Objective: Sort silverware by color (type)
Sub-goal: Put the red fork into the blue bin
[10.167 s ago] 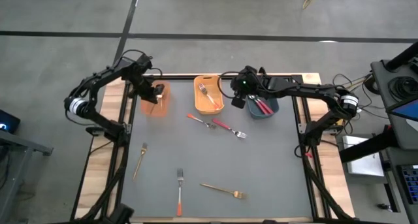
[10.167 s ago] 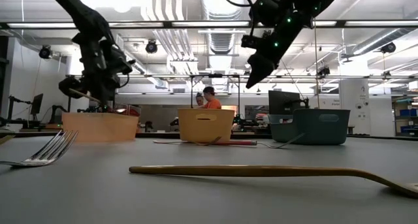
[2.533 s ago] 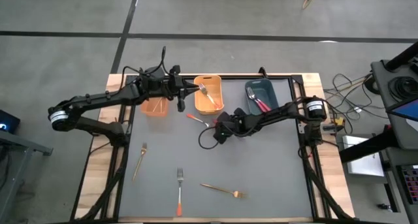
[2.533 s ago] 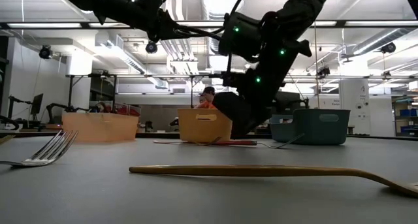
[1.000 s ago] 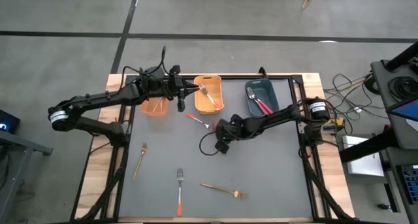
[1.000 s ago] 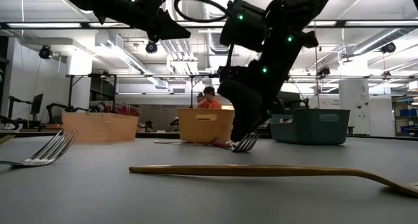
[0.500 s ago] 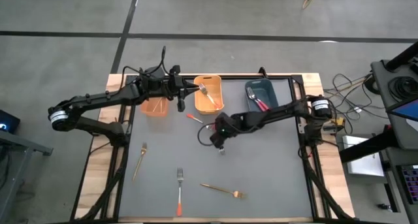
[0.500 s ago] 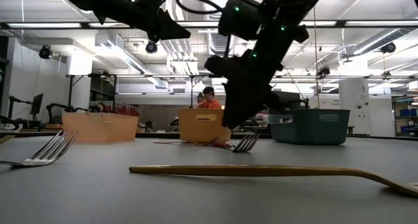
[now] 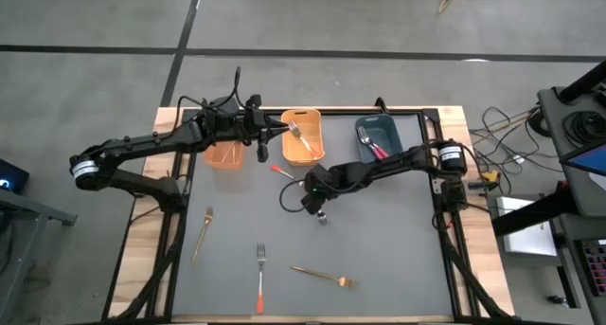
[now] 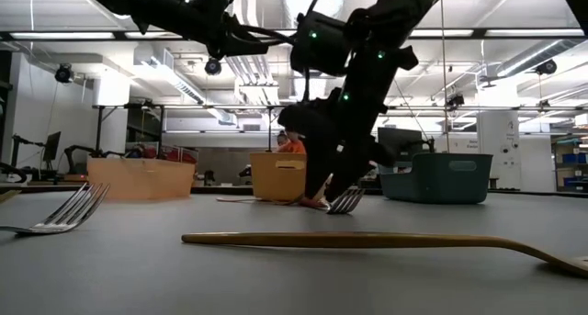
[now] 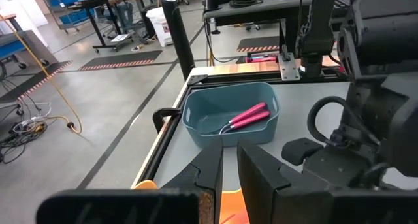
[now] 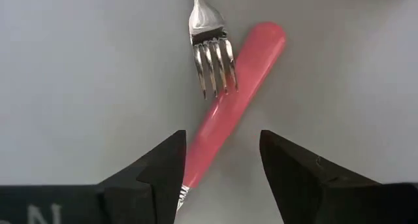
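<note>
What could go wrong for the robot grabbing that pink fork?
The open right gripper straddles the pink-handled fork, but another silver fork's tines lie across that handle, so closing might grab or flick both. The left gripper, shut, holds an orange-handled fork over the orange bin; it might miss.

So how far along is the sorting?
Done: two pink-handled forks in the teal bin, one fork in the orange bin. In hand: open right gripper straddles a pink-handled fork on the table; left gripper hovers. Remaining: it, two gold forks, two orange-handled ones.

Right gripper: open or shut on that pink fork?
Open: the right gripper straddles the pink fork with gaps either side.
</note>
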{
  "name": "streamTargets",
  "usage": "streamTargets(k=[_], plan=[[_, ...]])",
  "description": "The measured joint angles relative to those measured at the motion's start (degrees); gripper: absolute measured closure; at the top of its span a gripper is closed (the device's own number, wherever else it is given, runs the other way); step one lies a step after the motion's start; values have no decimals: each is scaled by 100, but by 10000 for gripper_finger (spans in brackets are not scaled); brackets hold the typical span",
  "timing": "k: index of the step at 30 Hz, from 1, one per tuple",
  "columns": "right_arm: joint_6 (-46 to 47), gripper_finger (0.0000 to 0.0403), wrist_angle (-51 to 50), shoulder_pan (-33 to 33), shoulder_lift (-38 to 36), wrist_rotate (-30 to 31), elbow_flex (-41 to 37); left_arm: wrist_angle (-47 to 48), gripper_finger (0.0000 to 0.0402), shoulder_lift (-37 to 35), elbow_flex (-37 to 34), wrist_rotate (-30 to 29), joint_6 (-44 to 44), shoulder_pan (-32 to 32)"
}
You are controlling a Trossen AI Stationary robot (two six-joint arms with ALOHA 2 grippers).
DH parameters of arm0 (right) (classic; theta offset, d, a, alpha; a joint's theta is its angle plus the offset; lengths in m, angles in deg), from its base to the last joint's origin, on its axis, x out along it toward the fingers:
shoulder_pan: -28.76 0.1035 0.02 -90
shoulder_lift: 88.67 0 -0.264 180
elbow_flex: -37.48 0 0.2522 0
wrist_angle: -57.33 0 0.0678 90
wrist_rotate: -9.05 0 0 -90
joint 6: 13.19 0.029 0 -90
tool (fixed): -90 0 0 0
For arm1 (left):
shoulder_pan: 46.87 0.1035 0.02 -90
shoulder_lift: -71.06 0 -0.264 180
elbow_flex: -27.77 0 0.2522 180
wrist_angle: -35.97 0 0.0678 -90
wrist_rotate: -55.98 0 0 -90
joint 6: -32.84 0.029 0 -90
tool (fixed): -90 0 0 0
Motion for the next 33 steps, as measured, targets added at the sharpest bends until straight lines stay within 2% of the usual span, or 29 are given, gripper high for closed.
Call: streamTargets(k=[21, 24, 30, 33], plan=[[-575, 244, -383, 37, 305, 38, 30, -9, 372, 0, -7, 0, 0, 0], [-574, 272, -434, 36, 312, 35, 56, -9, 372, -1, -7, 0, -2, 0], [-660, 364, -603, 30, 322, 32, 206, -4, 372, 0, -7, 0, -3, 0], [-660, 367, -845, 30, 332, 4, 370, 2, 372, -1, -7, 0, -3, 0]])
